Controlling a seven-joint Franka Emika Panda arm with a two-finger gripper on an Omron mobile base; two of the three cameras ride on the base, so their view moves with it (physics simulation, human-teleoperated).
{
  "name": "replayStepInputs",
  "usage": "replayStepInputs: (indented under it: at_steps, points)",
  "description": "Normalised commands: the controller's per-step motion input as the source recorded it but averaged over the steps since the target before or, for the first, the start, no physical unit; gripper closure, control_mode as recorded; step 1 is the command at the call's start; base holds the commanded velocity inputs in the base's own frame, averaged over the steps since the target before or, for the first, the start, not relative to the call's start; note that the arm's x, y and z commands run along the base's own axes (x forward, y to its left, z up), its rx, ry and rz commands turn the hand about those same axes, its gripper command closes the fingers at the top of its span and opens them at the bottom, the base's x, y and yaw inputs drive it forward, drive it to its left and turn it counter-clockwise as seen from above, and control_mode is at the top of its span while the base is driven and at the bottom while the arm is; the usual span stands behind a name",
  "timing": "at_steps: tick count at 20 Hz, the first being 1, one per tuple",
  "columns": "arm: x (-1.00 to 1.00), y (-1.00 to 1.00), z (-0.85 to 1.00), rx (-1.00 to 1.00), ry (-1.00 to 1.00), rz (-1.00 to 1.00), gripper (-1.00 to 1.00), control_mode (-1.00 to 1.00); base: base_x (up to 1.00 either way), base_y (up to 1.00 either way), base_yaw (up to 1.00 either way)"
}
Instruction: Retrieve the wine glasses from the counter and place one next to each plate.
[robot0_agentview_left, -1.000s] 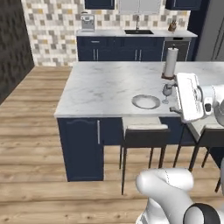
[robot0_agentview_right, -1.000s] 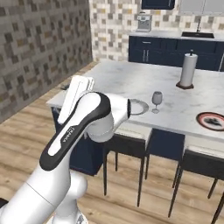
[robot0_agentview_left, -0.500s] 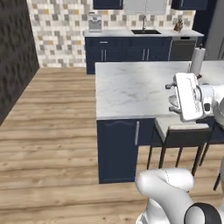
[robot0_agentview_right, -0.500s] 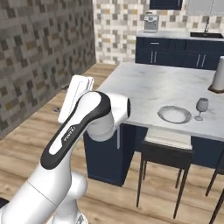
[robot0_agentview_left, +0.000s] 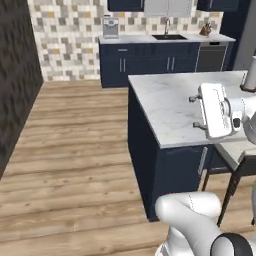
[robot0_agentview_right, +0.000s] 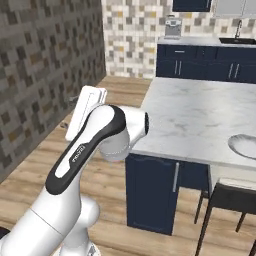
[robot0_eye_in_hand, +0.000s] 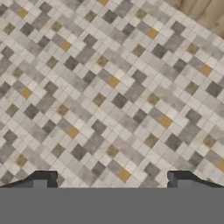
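Note:
The wine glasses are out of view. The counter (robot0_agentview_left: 160, 39) with its black sink runs along the tiled back wall, far beyond the island; it also appears as the counter (robot0_agentview_right: 215, 42). A white plate (robot0_agentview_right: 245, 146) with a grey rim lies on the island at the right edge of the right base view. My gripper (robot0_agentview_left: 195, 111) hovers in front of the island, open, nothing between its fingers. In the right base view the gripper (robot0_agentview_right: 70, 112) points left toward the dark wall. The hand view has the gripper (robot0_eye_in_hand: 111, 181) facing mosaic tiles, fingertips (robot0_eye_in_hand: 41, 179) set wide apart.
The big marble island (robot0_agentview_left: 175, 105) on navy cabinets fills the right side. A dark stool (robot0_agentview_right: 230, 197) stands at its near edge. A paper-towel roll (robot0_agentview_left: 250, 75) stands at the far right. A coffee machine (robot0_agentview_left: 110, 27) sits on the counter. Wood floor (robot0_agentview_left: 75, 150) lies open to the left.
The whole picture has shifted: the base has moved left, so the island slid right and one wine glass left both base views. The arm keeps its pose; the gripper stays open.

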Motion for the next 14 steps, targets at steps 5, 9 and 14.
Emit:
replayStepInputs:
  at_steps: [5, 9, 14]
  points:
    - [0.0, 0.0, 0.0, 0.0, 0.0, 0.0, -1.0, 1.0, 0.79, 1.0, -0.24]
    - [0.0, 0.0, 0.0, 0.0, 0.0, 0.0, -1.0, 1.0, 0.74, 1.0, -0.28]
    - [0.0, 0.0, 0.0, 0.0, 0.0, 0.0, -1.0, 1.0, 0.85, 1.0, -0.31]
